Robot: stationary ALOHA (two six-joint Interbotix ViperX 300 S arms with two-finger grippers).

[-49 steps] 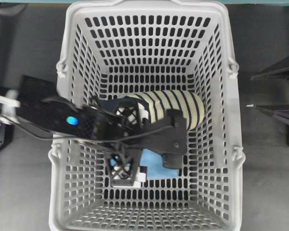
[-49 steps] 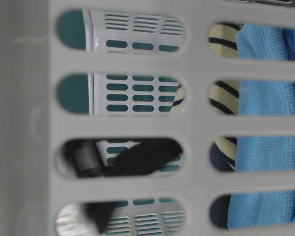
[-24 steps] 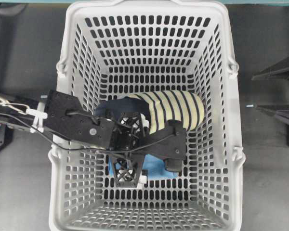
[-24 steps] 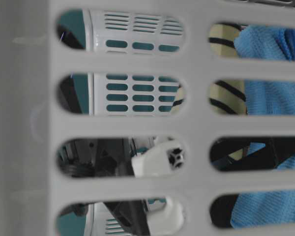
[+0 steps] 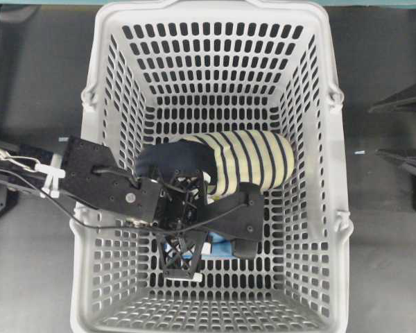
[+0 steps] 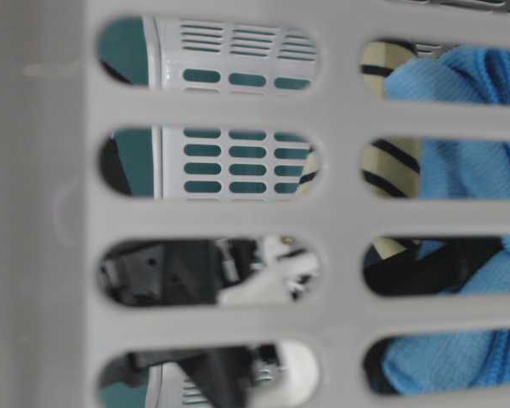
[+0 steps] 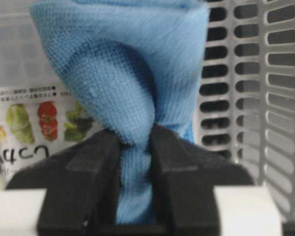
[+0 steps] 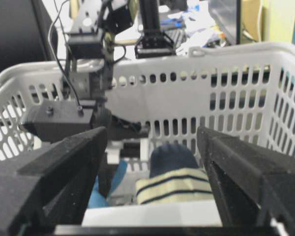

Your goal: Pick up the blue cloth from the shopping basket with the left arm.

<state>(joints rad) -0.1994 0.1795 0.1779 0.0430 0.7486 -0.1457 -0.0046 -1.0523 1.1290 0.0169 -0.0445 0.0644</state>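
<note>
The blue cloth (image 7: 123, 73) is bunched and pinched between the black jaws of my left gripper (image 7: 135, 162), which is shut on it inside the shopping basket (image 5: 215, 41). In the overhead view the left gripper (image 5: 206, 248) covers most of the cloth (image 5: 220, 251), low in the basket's near half. The table-level view shows the cloth (image 6: 459, 170) crumpled behind the basket wall (image 6: 340, 212). My right gripper (image 8: 152, 162) is open and empty outside the basket, to the right (image 5: 374, 132).
A navy and cream striped fabric roll (image 5: 249, 163) lies just beyond the cloth; it also shows in the right wrist view (image 8: 172, 184). A flat package printed with vegetables (image 7: 34, 123) lies on the basket floor beside the cloth. Slotted walls (image 7: 255, 98) stand close around.
The left arm has lowered over the cloth. The cloth, flat a second ago, is now bunched up in the shut jaws.
</note>
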